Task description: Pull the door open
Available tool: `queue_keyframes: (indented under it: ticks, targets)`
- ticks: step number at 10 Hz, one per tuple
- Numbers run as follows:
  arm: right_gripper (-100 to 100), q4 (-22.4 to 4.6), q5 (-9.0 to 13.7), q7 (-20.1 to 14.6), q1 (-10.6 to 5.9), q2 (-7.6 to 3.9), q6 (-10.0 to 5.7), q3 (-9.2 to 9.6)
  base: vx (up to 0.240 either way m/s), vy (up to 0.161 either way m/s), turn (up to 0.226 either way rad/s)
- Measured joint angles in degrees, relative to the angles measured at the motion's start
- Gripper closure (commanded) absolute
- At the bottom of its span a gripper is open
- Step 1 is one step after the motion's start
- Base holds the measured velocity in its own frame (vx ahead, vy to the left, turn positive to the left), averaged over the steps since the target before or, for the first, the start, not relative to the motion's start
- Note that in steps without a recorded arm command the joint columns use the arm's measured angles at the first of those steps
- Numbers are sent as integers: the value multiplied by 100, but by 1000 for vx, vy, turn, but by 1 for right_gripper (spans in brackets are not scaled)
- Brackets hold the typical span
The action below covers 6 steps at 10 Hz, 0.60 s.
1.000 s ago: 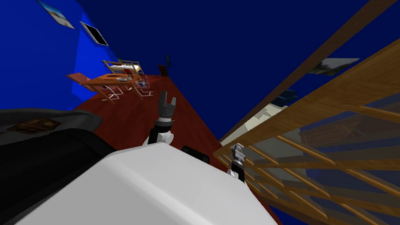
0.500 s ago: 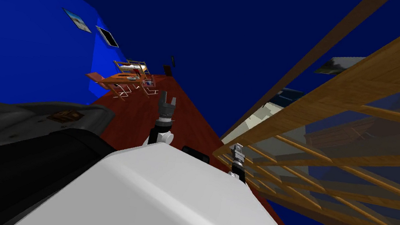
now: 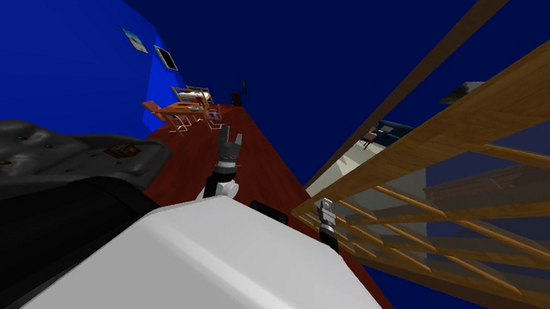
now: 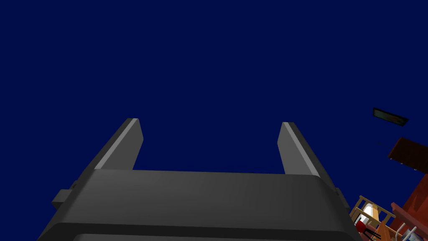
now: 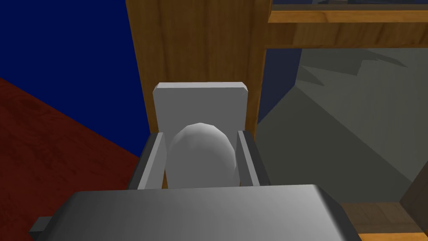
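Gripping the rounded grey knob point(image 5: 201, 157) on the glazed wooden-framed door point(image 5: 200, 42), the right claw point(image 5: 200, 138) presses both its sides. The knob looks smooth, likely slippery; hold it deep. The left claw point(image 4: 211, 125), left of the door, has its fingers spread.

One door point(image 3: 479, 119), one knob point(image 5: 202, 155), two end effectors point(image 3: 231, 135) point(image 3: 325, 205), and seemingly four wall pictures point(image 3: 134, 40) point(image 3: 166, 58).
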<state>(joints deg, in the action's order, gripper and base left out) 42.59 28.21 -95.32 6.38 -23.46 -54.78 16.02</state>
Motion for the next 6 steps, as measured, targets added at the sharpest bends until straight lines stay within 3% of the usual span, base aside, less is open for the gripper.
queue_keyframes:
  ticks: [6]
  targets:
    - [100,-44,-176,-426,277,-352,-478,363,-220,-33,112]
